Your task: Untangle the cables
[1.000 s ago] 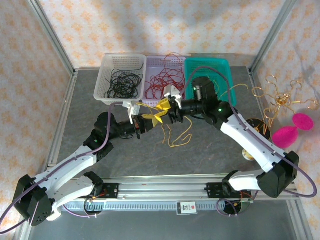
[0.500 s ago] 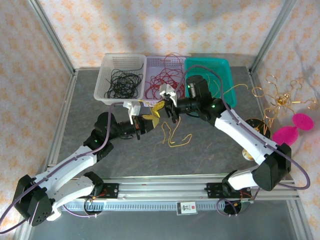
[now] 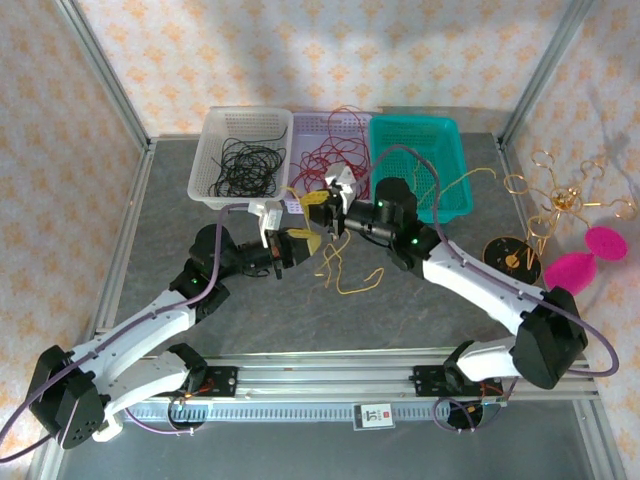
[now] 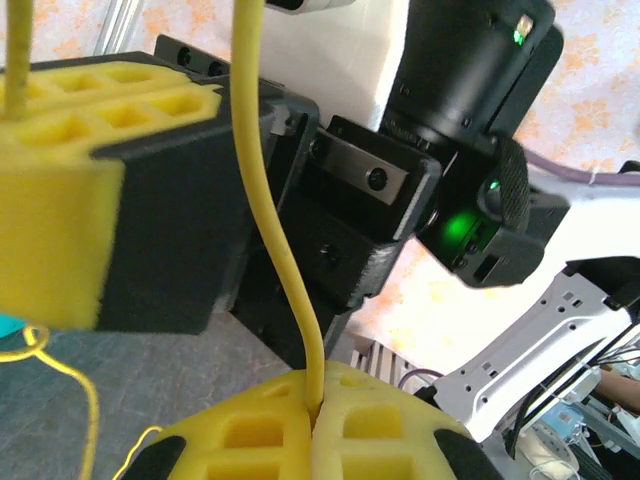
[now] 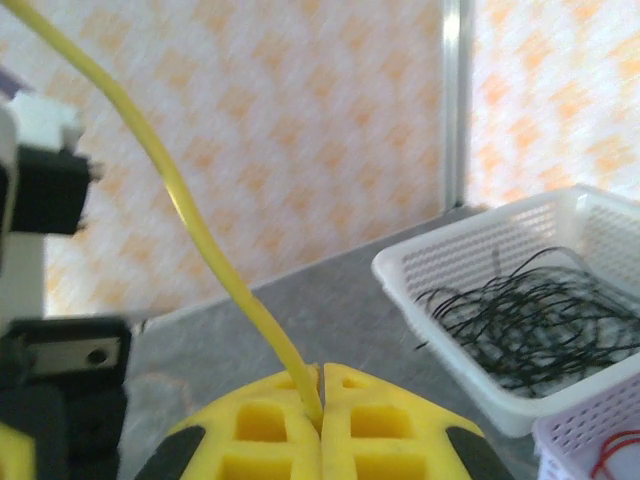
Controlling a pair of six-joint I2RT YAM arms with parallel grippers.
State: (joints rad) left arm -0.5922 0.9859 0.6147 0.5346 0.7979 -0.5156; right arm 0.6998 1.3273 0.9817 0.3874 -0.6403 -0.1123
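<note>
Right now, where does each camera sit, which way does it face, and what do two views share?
Top: above, behind the bases, facing down on the table; left gripper, right gripper show.
Left wrist: on left gripper, facing right arm; own pads show.
Right wrist: on right gripper, facing white basket; own pads show.
Shared: both wrists see the pinched yellow cable.

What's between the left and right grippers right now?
A short run of yellow cable, pinched by the left gripper and the right gripper; clearest in the left wrist view.
</note>
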